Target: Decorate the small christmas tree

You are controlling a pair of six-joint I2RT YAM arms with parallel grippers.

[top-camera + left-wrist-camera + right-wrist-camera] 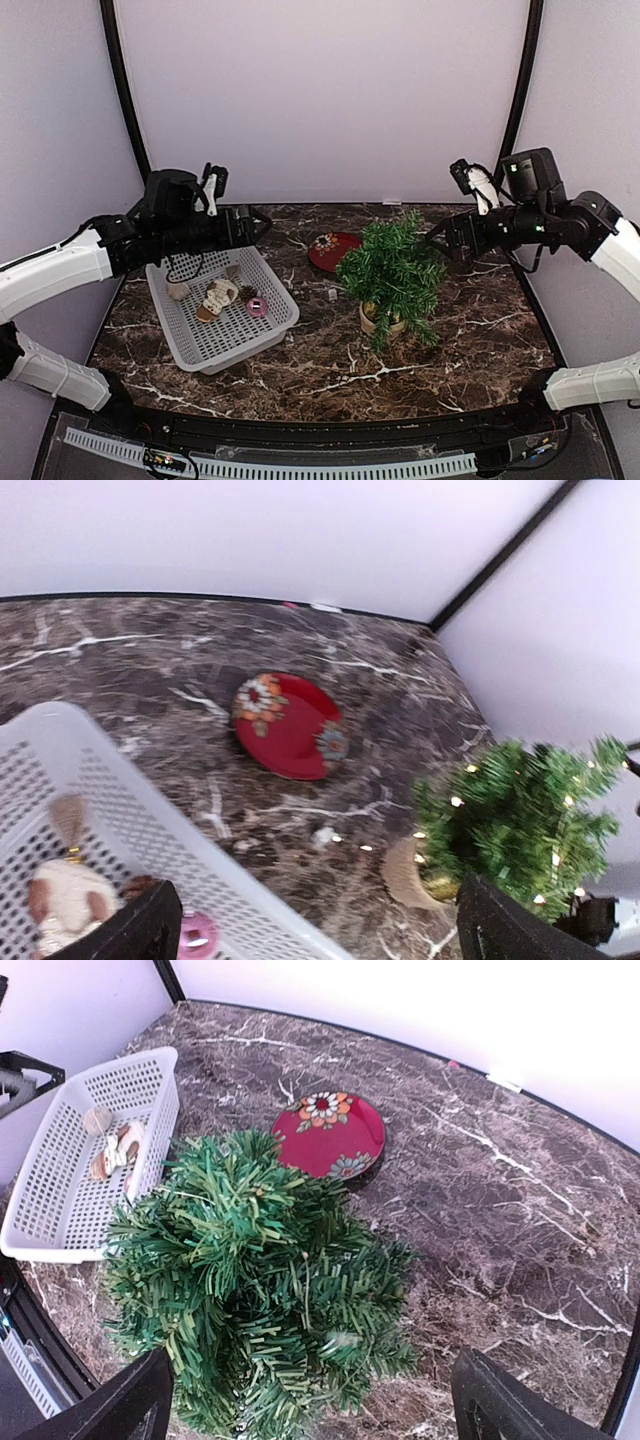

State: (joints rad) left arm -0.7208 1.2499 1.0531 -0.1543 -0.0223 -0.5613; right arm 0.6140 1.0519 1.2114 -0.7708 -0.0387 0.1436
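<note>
- top external: small christmas tree [392,268] stands right of centre on the bench [330,375].
- left end effector [258,222], right end effector [441,238]: both spread wide, holding nothing.

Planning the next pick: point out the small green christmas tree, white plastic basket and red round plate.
small green christmas tree [392,262], top external view, middle branches.
white plastic basket [125,812], left wrist view, mesh side wall.
red round plate [290,730], left wrist view, bare centre.

Polished marble-look table [330,365], perforated plastic basket [215,342], glossy red plate [332,256], small christmas tree [395,270] with bristly plastic needles
</note>
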